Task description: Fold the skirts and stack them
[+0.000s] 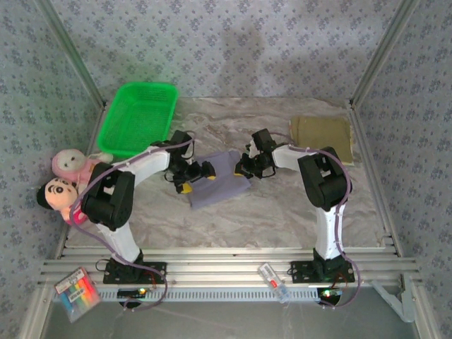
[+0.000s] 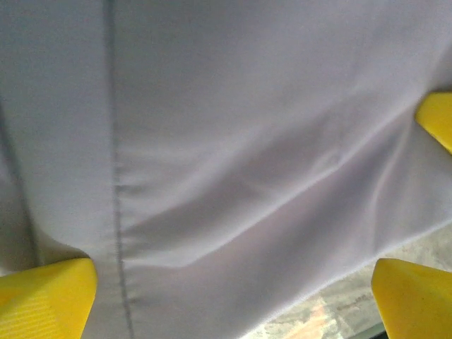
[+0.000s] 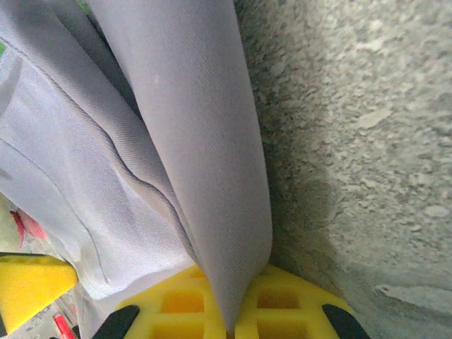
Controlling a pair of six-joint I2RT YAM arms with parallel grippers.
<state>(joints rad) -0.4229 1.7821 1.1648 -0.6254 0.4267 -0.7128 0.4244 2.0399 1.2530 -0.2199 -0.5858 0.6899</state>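
Right end effector (image 3: 227, 314) is closed on a doubled edge of the plain lavender-grey cloth skirt (image 1: 220, 185); the fold runs down between its two yellow lattice fingers. Left end effector (image 2: 226, 300) has its yellow fingertips (image 2: 44, 296) wide apart, so it is open, and the cloth stretches across the gap. Whether it presses on the cloth or only hangs just above it, I cannot tell.

This skirt lies in the middle of the grey mottled bench (image 1: 282, 205), between the two arms. A flat, folded olive-khaki cloth skirt (image 1: 323, 139) rests at the far right corner, well apart.

I judge that the step in hand is the folding of the lavender-grey cloth skirt. The next move probably asks the right side to carry its edge over the cloth while the left side keeps the opposite part flat; afterwards the piece should go on the olive-khaki one.

No writing can be read. A clear packet of coloured items (image 1: 76, 293) and a small clear-and-red object (image 1: 274, 281) lie at the near rail, with print too small to read.
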